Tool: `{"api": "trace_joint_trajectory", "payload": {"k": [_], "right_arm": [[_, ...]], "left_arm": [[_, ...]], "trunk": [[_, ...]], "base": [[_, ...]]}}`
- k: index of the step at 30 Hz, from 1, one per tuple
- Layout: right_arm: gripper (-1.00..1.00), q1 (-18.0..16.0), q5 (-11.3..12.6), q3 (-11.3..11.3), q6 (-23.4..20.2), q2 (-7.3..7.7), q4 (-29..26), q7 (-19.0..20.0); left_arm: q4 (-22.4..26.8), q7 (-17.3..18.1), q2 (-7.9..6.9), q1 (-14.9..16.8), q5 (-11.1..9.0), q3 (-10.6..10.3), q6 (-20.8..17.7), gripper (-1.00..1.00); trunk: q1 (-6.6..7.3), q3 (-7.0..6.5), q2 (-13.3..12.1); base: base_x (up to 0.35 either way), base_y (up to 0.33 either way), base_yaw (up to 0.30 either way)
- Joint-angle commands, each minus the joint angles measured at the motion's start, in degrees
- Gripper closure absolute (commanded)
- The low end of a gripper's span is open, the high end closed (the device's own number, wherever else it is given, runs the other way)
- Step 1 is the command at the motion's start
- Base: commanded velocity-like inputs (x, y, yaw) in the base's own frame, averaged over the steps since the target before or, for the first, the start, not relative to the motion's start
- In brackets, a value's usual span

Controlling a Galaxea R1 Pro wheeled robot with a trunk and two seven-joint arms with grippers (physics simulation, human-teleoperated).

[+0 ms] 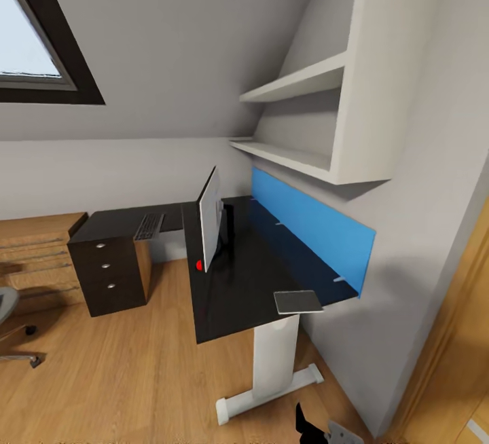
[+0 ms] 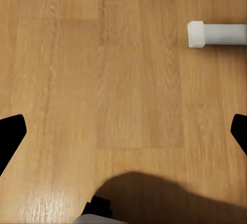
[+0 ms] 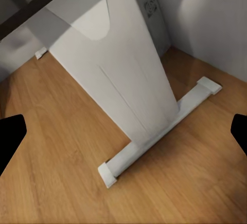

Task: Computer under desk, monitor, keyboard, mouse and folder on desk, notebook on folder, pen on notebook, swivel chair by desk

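We find both grippers empty, fingers apart. The notebook [image 1: 299, 301] lies at the desk [image 1: 231, 294] edge, five o'clock of the monitor [image 1: 209, 218]; a careless reach risks knocking it off.

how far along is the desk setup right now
Done: the monitor and keyboard are on the desk, though not close together; the notebook lies at its near corner. In hand: nothing, both wrist views look at floor. Left: the swivel chair sits off to the side; mouse, folder and pen remain.
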State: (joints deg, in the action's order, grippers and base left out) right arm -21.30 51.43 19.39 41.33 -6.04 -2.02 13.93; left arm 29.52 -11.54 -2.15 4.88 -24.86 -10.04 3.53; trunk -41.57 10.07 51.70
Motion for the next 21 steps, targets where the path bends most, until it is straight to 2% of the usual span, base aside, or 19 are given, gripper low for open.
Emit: {"api": "trace_joint_trajectory", "payload": {"k": [1,10,21], "right_arm": [[-1.0,-0.1,0.6,0.2,0.2,-0.02,0.1,0.4],[-1.0,-0.1,0.6,0.2,0.1,-0.02,0.1,0.4],[-1.0,-0.1,0.6,0.2,0.1,-0.02,0.1,0.4]], "left_arm": [[0.0,-0.4,-0.06,0.0,-0.5,-0.5,0.2,-1.0],[0.0,-0.4,0.16,0.0,-0.5,-0.7,0.3,-1.0],[0.0,-0.4,0.47,0.0,-0.5,-0.8,0.3,-1.0]], "trunk": [[-0.23,0.35,0.5],[-2.21,2.72,4.1],[-2.21,3.67,4.1]], "base": [[0.0,0.0,0.055],[0.0,0.0,0.069],[0.0,0.0,0.071]]}}
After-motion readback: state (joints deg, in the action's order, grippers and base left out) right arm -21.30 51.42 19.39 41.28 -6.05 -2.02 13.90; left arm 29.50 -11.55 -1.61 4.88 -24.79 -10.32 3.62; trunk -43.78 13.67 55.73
